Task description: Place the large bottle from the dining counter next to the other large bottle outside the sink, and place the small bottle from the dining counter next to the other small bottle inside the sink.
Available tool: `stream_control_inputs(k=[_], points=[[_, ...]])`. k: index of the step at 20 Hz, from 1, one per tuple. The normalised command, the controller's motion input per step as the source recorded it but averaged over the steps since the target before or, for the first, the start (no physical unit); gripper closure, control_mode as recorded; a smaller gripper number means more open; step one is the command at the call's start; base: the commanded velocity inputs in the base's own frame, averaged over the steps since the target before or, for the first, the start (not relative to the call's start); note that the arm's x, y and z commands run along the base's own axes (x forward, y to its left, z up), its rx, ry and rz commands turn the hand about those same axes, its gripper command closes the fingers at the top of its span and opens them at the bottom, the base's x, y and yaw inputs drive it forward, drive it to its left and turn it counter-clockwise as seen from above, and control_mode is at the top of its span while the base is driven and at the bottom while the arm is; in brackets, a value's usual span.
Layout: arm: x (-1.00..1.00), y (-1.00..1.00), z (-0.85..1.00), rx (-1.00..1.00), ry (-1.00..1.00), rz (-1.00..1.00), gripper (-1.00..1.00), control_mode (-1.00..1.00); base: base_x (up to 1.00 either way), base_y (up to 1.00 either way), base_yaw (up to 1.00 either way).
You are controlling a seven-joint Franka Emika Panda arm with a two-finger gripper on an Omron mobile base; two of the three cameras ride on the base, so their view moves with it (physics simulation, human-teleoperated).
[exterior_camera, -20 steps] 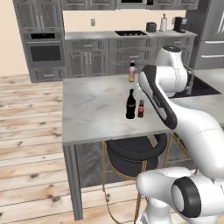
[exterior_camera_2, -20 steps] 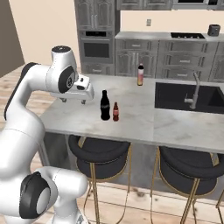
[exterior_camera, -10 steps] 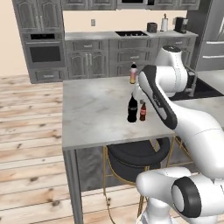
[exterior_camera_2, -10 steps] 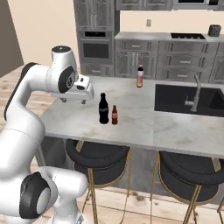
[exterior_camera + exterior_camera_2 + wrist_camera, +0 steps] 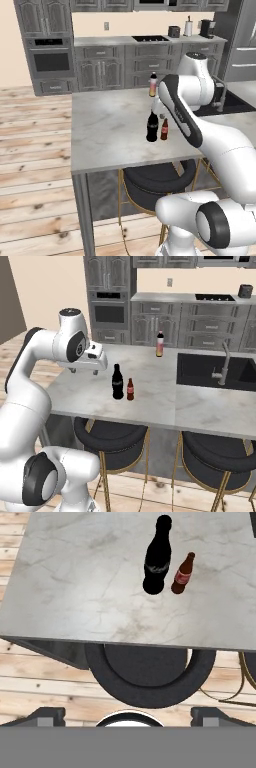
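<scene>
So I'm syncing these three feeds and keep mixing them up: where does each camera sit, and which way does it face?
Left base view: behind the arm on its left, facing forward and down over the dining counter; the white arm rises at lower right.
Right base view: behind on its right, same counter, plus the sink; the arm rises at lower left, gripper above the counter's edge.
Hand view: on the hand, looking down on the counter and a stool; dark fingertips at the bottom.
All share the large bottle and the small bottle.
</scene>
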Motion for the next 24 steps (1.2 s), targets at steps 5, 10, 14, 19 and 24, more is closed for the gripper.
stream_control_inputs(k=[5,10,14,19,24], points=[[0.00,0.00,-0.02,0.00,0.00,0.00,-1.00,-1.00,0.00,0.00,0.00],[0.00,0.00,-0.15,0.00,0.00,0.00,-1.00,-1.00,0.00,0.00,0.00],[-0.08,0.00,-0.10,-0.01,-0.09,0.01,-1.00,-1.00,0.00,0.00,0.00],[-0.12,0.00,-0.07,-0.01,-0.16,0.00,-1.00,-1.00,0.00,0.00,0.00],[0.00,0.00,-0.09,-0.01,-0.14,0.00,-1.00,-1.00,0.00,0.00,0.00]])
